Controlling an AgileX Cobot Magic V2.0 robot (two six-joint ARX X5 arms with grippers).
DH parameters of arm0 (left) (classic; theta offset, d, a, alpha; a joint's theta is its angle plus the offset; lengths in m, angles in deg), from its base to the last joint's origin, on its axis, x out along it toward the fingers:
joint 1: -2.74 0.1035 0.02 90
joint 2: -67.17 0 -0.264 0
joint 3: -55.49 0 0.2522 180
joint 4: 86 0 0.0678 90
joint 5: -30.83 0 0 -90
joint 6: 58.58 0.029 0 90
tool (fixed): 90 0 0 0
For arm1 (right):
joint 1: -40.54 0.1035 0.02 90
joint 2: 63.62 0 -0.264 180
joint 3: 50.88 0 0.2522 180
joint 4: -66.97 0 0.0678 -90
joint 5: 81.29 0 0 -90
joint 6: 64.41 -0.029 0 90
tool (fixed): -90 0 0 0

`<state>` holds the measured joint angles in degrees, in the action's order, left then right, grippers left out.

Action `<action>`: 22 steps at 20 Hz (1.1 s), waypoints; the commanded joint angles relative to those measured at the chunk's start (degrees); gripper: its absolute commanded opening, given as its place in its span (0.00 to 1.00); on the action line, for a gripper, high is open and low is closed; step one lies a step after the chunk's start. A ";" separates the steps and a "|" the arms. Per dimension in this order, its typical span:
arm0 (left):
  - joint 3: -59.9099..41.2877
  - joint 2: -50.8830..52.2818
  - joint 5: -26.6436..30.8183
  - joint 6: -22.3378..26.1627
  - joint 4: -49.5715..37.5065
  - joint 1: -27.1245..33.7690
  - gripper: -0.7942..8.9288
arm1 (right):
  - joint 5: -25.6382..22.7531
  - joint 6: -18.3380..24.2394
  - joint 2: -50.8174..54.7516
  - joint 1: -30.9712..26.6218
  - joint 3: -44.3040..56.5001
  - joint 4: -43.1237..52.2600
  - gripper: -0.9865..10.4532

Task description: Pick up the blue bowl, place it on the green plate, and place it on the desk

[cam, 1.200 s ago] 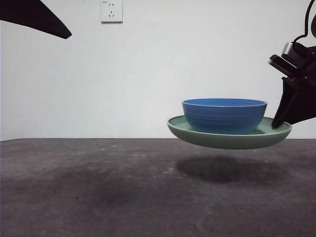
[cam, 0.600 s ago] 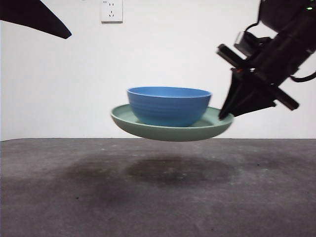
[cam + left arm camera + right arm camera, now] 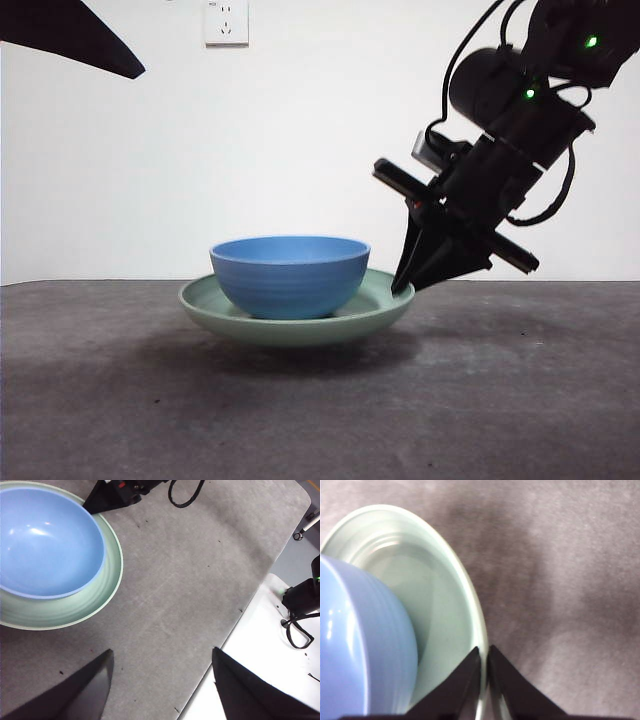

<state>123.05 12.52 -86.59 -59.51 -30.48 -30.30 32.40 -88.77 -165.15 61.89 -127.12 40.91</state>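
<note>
The blue bowl sits inside the green plate. The plate is level and so low that its base is just above its shadow on the desk. My right gripper reaches down from the upper right and is shut on the plate's right rim. In the right wrist view its jaws pinch that rim, with the plate and the bowl beside them. My left gripper hangs open high above the desk, off to one side of the bowl and plate.
A wall socket is on the white wall behind. The waiting left arm shows as a black tip at the top left. In the left wrist view the desk's edge borders a white surface with black cables.
The right gripper has carried the plate and bowl leftward and down, from hanging well above the desk to just above it. The left arm has stayed still.
</note>
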 commanded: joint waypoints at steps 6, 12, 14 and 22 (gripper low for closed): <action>0.44 -0.28 -0.48 0.22 -0.57 -0.35 0.41 | -0.02 -0.68 -4.55 0.33 -1.25 0.26 0.10; 0.44 -0.28 -0.46 0.22 0.07 -0.35 0.41 | -1.07 -0.50 -4.44 0.31 -1.25 -0.46 0.24; 0.44 -0.28 -0.46 0.24 0.04 -0.35 0.41 | -1.44 -0.24 -3.82 0.26 -1.25 -1.29 0.25; 0.44 -0.28 -0.46 0.24 0.24 -0.35 0.41 | -5.57 8.85 9.81 -0.15 -1.25 -10.97 0.25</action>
<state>123.05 12.52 -86.59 -59.51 -30.00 -30.30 26.89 -82.70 -155.16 61.47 -127.21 29.85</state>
